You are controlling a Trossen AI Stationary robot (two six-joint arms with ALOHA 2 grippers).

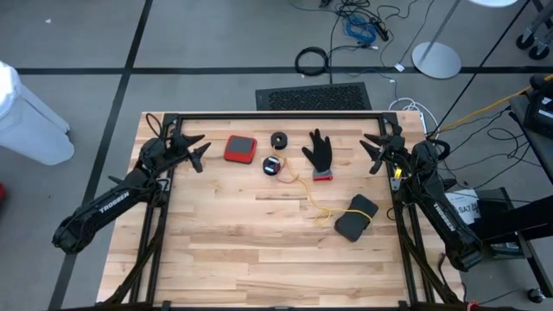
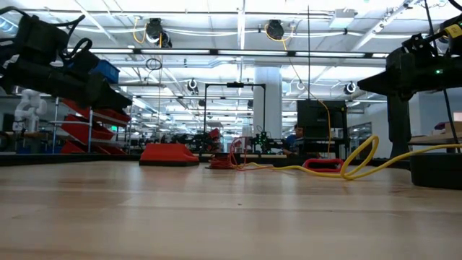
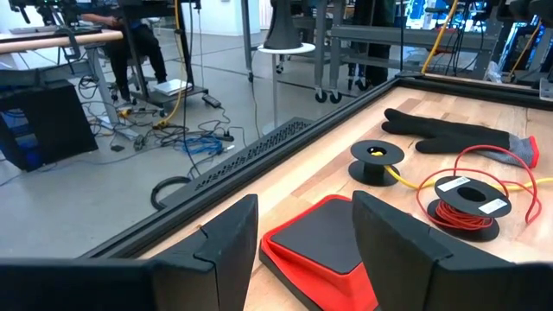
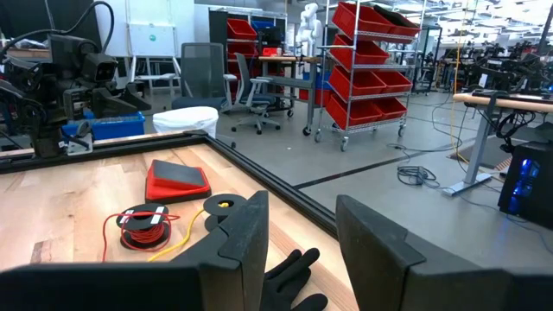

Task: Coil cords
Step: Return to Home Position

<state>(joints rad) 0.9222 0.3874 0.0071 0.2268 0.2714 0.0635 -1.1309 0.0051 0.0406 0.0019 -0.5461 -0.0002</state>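
Note:
On the far half of the table, a small black reel (image 1: 279, 139) (image 3: 376, 160) stands on its flat side, and a thin yellow cord (image 1: 311, 200) (image 2: 361, 162) trails loose from it toward the table's near right. Beside it lies a second reel wound with red-orange cord (image 1: 272, 165) (image 3: 467, 206) (image 4: 143, 226), with a few loose loops around it. My left gripper (image 1: 197, 149) (image 3: 302, 246) hovers open at the far left. At the far right, my right gripper (image 1: 373, 151) (image 4: 302, 246) hovers open as well. Nothing sits between the fingers of either one.
A red and black flat case (image 1: 240, 149) lies near my left gripper. A black glove with a red cuff (image 1: 320, 155) lies between the reels and my right gripper. A black pouch (image 1: 356, 216) sits at mid right. The near half of the wooden table (image 1: 259, 268) is bare.

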